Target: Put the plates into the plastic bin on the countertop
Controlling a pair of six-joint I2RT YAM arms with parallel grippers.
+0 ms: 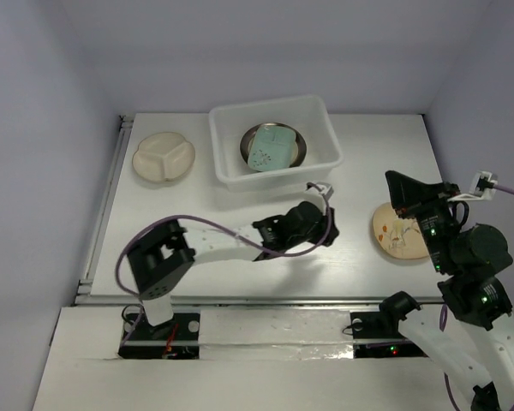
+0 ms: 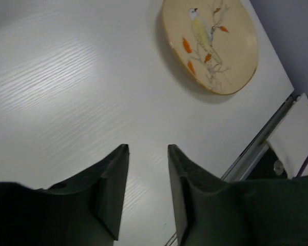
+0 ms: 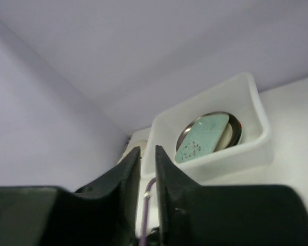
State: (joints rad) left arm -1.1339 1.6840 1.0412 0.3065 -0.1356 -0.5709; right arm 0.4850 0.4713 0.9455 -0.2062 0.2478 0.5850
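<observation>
From the top camera I see the bin [image 1: 274, 171] at the far middle of the table [image 1: 197, 197]. Inside it lies the metal plate [image 1: 300, 150], and the mint plate [image 1: 270, 150] lies on top of that one. The divided plate [image 1: 164, 157] is on the table to the left of the bin, near it but not touching. The bird plate [image 1: 394, 231] is on the table at the right, well apart from the bin. The left gripper [image 1: 321, 224] is stretched over the middle of the table, in front of the bin, and points to the right. The right gripper [image 1: 404, 190] is above the far edge of the bird plate, and the right arm hides the right side of this plate. It does not touch the plate.

In the left wrist camera, the left gripper [image 2: 148, 151] has its fingers [image 2: 110, 189] apart with a clear gap, and only bare table [image 2: 66, 77] shows between them. The bird plate [image 2: 210, 43] lies ahead, next to the rail [image 2: 256, 148].

In the right wrist camera, the right gripper [image 3: 147, 151] shows only a narrow slit between its fingers [image 3: 169, 184], which hold nothing. A purple cable [image 3: 145, 205] is visible through the slit. Beyond, the bin [image 3: 220, 154] holds the mint plate [image 3: 203, 138], which leans on the metal plate [image 3: 236, 125].
</observation>
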